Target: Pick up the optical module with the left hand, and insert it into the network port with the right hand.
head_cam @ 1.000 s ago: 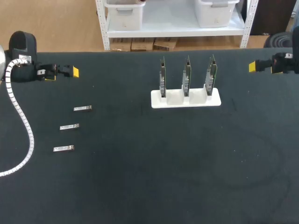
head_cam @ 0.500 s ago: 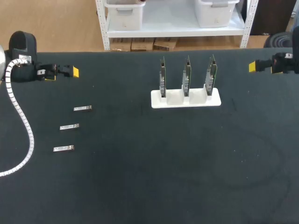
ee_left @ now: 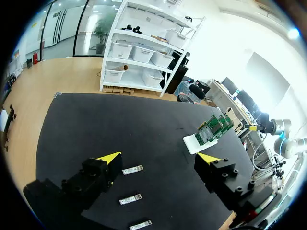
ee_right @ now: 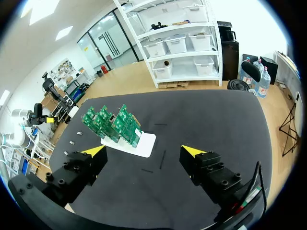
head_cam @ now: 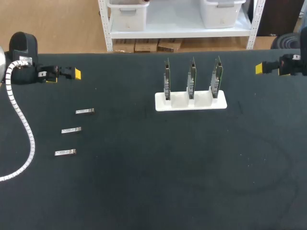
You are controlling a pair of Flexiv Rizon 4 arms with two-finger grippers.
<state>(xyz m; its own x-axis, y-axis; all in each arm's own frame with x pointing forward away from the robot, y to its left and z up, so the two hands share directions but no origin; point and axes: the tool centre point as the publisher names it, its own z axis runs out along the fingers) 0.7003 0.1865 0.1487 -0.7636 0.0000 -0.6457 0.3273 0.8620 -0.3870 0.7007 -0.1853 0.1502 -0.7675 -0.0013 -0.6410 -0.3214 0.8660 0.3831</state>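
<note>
Gaping empty, left pincer (ee_left: 158,157) and right pincer (ee_right: 144,151); three optical modules (head_cam: 71,130) near left, card rack (head_cam: 190,101) between.

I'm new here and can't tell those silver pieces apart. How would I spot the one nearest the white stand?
On the black table, look left of the white stand holding three green cards. Three silver modules lie there in a slanted row. Yours is the end module, nearest the left end effector and the stand.
</note>
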